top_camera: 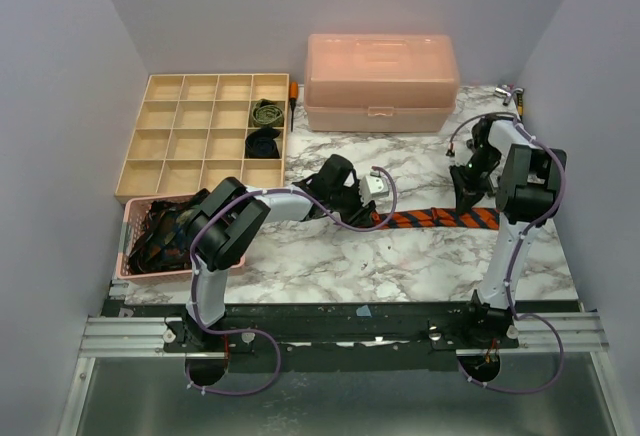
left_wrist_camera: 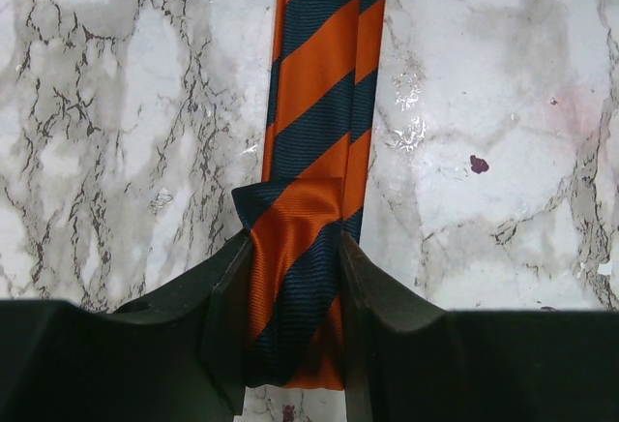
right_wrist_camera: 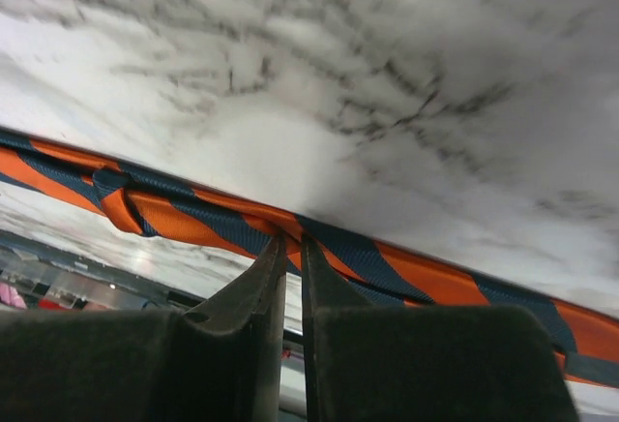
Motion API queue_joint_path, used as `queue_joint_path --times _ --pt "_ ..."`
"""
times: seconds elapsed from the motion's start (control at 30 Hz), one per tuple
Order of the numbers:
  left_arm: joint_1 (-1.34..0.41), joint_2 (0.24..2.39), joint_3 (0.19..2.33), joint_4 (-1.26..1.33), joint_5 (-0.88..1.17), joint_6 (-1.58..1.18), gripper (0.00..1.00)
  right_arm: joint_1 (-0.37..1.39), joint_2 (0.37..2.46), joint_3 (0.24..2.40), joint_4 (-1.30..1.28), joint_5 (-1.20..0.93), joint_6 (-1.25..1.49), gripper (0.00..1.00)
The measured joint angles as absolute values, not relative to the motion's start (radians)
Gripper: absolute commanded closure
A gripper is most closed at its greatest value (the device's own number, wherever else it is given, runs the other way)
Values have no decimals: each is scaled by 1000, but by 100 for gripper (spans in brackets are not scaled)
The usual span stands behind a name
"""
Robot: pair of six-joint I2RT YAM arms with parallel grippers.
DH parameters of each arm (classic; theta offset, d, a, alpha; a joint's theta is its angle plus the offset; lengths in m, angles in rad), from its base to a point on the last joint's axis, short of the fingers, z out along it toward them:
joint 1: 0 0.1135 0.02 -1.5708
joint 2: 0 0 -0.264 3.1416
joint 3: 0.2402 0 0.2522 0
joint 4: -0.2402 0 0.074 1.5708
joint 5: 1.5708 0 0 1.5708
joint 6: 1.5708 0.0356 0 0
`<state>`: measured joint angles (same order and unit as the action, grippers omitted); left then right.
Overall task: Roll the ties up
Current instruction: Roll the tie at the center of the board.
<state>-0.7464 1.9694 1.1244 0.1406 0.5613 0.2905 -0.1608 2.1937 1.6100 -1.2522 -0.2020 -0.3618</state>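
While the striped tie (top_camera: 440, 219) lies as a long flat band on the glossy, grey-veined marble table (top_camera: 400, 266), its long axis runs left to right, parallel to the near edge, across the right half of the surface. Its ribbed weave carries orange and navy diagonal bars with a satin sheen. Near the surface's middle, the left gripper (left_wrist_camera: 293, 243) clamps the tie's folded-over end between matte black fingers. Toward the right edge, the right gripper (right_wrist_camera: 292, 240), jaws at a narrow slit, nips the band's edge. An olive tie (top_camera: 266, 111) and a dark tie (top_camera: 263, 141), both rolled, sit in the partitioned tray (top_camera: 165, 146) by the far left corner.
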Motion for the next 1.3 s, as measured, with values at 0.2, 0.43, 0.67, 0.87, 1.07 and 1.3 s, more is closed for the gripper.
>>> queue_joint_path --times 0.2,0.43,0.67,0.87,1.07,1.3 --pt "-744 1976 1134 140 562 290 69 -161 2225 1697 -1240 -197 -380 80" --pt "-736 1980 1137 141 562 291 68 -165 2206 1712 -1233 -282 -401 60" --pt "-732 1980 1138 141 565 291 67 -123 2098 1720 -1227 -520 -357 55" --pt "-732 1980 1134 146 568 298 64 8 2069 1670 -1190 -731 -305 57" --pt "-726 1979 1099 198 591 321 61 125 2107 1554 -1079 -864 -212 57" --pt "-721 1979 1068 264 625 360 61 159 2159 1481 -995 -916 -167 57"
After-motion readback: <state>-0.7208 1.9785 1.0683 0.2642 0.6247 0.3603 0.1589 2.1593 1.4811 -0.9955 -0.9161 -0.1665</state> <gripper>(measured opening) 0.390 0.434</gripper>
